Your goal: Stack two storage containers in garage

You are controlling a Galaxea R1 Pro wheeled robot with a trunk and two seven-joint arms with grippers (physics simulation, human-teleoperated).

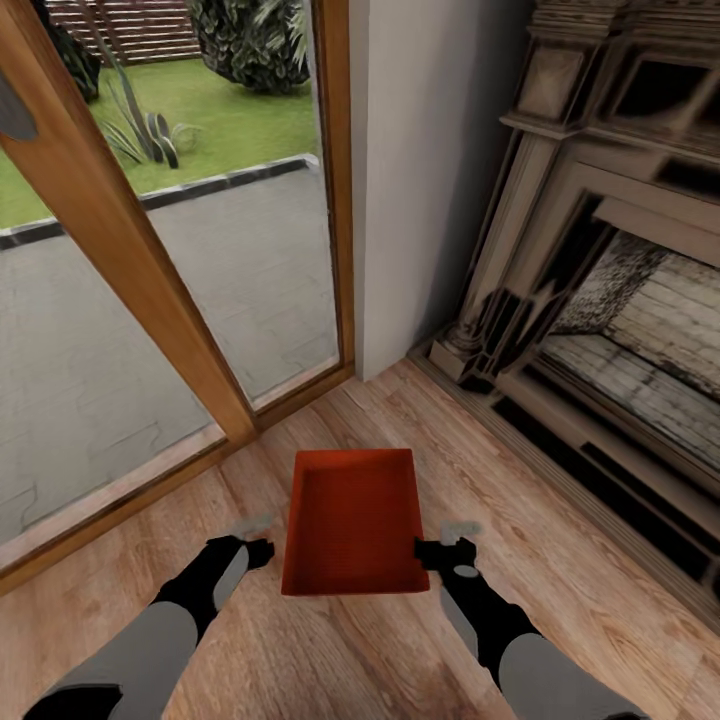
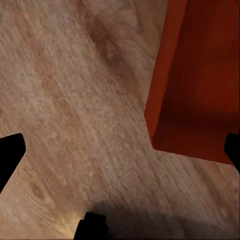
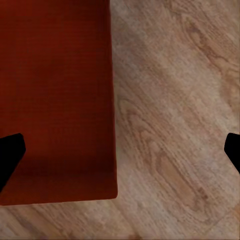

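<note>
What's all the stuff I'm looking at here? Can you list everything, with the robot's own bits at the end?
storage container: one, red-orange, open-top and empty, on the wood floor between the two grippers.
wood floor: pale brown planks, under everything.
fireplace: one, dark carved surround with a pale brick interior, at the right.
glass door: wooden frame, at the left, with paving, lawn and plants outside.
wall: white, between door and fireplace.
left gripper: black and grey, open, beside the container's left wall.
right gripper: black and grey, open, beside the container's right wall.
</note>
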